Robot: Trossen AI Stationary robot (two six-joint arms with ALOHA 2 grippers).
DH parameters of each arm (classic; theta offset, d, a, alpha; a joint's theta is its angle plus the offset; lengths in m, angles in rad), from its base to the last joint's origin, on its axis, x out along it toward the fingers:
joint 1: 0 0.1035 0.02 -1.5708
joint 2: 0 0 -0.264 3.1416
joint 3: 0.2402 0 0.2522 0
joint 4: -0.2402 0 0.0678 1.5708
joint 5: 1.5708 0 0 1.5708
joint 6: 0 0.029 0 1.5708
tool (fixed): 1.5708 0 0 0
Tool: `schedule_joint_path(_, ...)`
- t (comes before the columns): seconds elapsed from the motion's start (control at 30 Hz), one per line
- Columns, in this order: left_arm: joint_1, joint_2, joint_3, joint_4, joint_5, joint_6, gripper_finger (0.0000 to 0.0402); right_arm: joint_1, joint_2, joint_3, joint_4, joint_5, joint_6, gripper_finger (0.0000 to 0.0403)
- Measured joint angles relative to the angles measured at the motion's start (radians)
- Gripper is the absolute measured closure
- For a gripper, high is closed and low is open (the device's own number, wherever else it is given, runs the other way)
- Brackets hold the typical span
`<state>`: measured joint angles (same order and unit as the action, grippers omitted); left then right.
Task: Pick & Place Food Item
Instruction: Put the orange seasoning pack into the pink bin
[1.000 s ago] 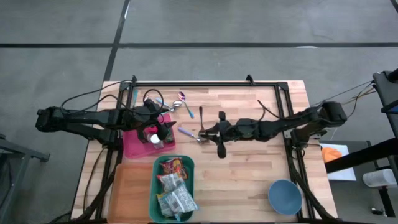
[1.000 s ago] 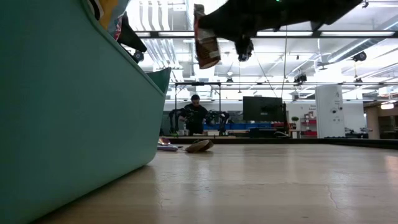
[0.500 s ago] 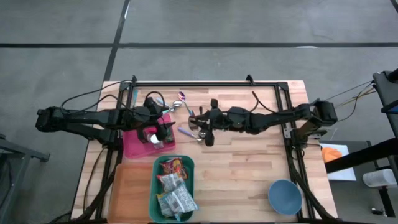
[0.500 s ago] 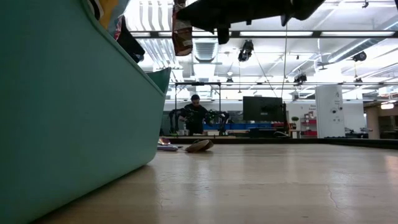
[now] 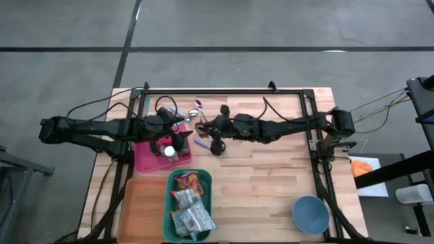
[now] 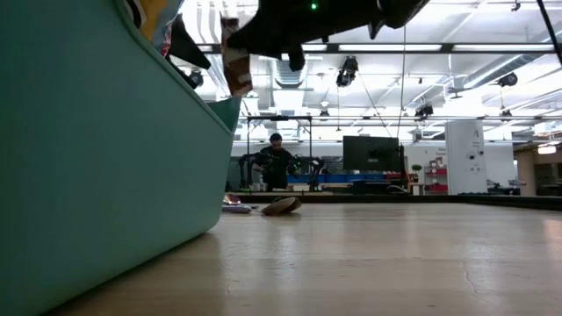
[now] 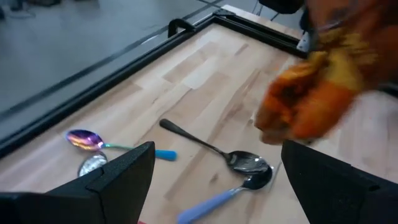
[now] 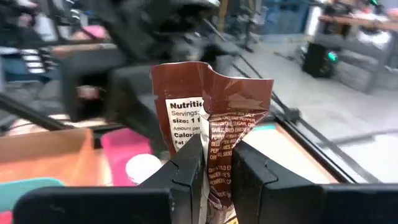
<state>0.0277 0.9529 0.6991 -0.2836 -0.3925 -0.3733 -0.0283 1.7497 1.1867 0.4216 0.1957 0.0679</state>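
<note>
The right gripper (image 8: 214,168) pinches a brown foil snack packet (image 8: 214,124) between its two dark fingers. The packet stands upright, with its long axis running up and down across the fingers and its torn top edge farthest from them. In the high view this gripper (image 5: 215,144) hangs above the wooden table (image 5: 271,183), near the middle of the table and toward its far edge, just right of the pink tray (image 5: 146,159).

The teal plastic bin (image 5: 171,203) with other snack bags lies toward the near edge of the table from the packet, a little to the left. I judge that the next move must carry the packet left toward the open left gripper for a handover, and the right arm already has it.

Farther left, the left gripper (image 5: 178,139) waits over the pink tray with its fingers spread wide and nothing between them. Metal spoons (image 7: 239,163) lie on the wood between the two grippers.
</note>
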Motion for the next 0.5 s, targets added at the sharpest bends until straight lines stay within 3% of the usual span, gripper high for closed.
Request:
schedule_joint_path(0.2,-0.001,0.0,0.0,0.012,0.001,-0.028,0.0049,-0.016,0.017,0.029,-0.006,0.1,0.052,0.0345)
schedule_joint_path(0.5,0.0,0.0,0.0,0.032,-0.064,-0.024,0.0049,-0.029,0.028,0.041,-0.008,0.103,0.056,0.0345)
